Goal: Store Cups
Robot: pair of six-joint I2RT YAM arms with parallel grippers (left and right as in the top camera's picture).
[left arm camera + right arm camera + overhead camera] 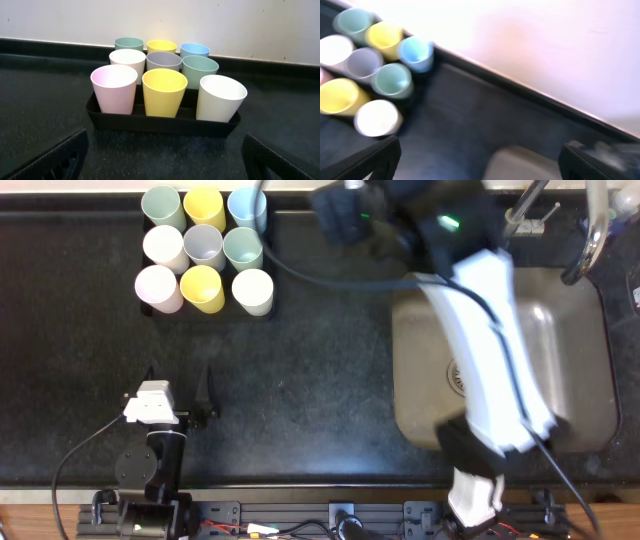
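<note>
My left hand (pixel 178 385) sits open at eight o'clock; my right hand (pixel 480 155) hangs open near twelve. Nine cups (pixel 164 92) fill the tray (pixel 165 126) at eleven o'clock on the bench (pixel 300 360). I judge them light, stiff and slippery, best pinched across a rim.

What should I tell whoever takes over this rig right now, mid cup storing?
Left end effector: open, empty, near the front of the counter, facing the tray.
Right end effector: open, empty, raised over the counter between tray and sink.
Nine cups stand upright in the tray, three by three, every slot filled.
Done: storing looks complete.
Left: probably just parking the right arm.
</note>
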